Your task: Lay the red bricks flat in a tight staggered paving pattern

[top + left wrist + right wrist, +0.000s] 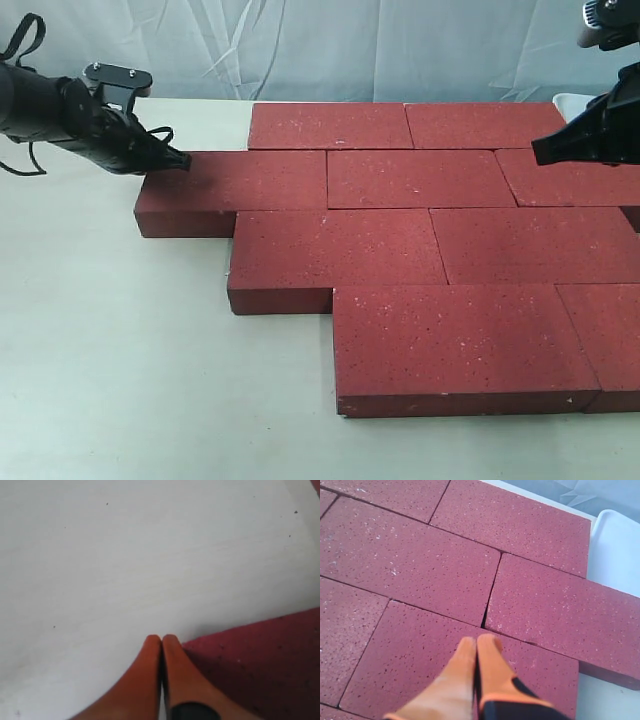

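Several red bricks (420, 178) lie flat in staggered rows across the table, joints tight. My left gripper (183, 159) is shut with nothing in it, its tip touching the far left corner of the leftmost brick (232, 183); that corner (260, 660) shows beside the orange fingertips (172, 647) in the left wrist view. My right gripper (538, 150) is shut and empty, hovering over the bricks at the right. Its tip (477, 642) hangs above a brick (420, 655) near a narrow open joint between two bricks (490, 597).
The white table (110, 350) lies bare to the left and front of the bricks. A white tray (575, 103) edge stands at the back right, just past the far bricks; the same white tray (615, 550) fills a corner of the right wrist view. A pale cloth hangs behind.
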`<state>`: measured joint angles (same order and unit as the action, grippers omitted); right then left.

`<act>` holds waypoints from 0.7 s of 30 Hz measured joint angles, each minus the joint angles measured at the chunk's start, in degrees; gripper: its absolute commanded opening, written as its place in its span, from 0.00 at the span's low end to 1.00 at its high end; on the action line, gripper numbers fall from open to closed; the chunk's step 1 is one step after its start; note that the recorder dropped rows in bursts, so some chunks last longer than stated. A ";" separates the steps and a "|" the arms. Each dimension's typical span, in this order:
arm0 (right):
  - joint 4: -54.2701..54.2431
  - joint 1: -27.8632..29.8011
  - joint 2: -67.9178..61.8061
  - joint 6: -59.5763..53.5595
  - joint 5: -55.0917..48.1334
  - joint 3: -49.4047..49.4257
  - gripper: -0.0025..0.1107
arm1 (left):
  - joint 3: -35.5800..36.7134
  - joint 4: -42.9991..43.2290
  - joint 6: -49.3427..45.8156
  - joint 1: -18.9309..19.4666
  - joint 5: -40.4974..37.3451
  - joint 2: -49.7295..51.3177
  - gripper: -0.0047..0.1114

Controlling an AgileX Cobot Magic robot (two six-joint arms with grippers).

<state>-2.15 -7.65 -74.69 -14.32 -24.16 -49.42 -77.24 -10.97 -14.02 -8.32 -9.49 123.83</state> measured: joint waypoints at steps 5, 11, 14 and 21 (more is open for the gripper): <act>0.00 0.00 0.00 0.00 0.00 0.00 0.02 | -0.27 0.30 -0.10 -0.86 0.56 0.07 0.08; 0.00 0.00 0.00 0.00 0.00 0.00 0.02 | -0.54 0.80 -0.27 0.55 0.29 0.12 0.62; 0.00 0.00 0.00 0.00 0.00 0.00 0.02 | -0.67 1.73 -0.38 2.92 -0.25 -0.13 0.67; 0.00 0.00 0.00 0.00 0.00 0.00 0.02 | -0.95 1.57 -0.28 9.99 -11.42 -12.28 0.20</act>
<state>-2.15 -7.65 -74.69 -14.32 -24.16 -49.42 -78.19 -9.40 -14.30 1.67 -20.91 111.55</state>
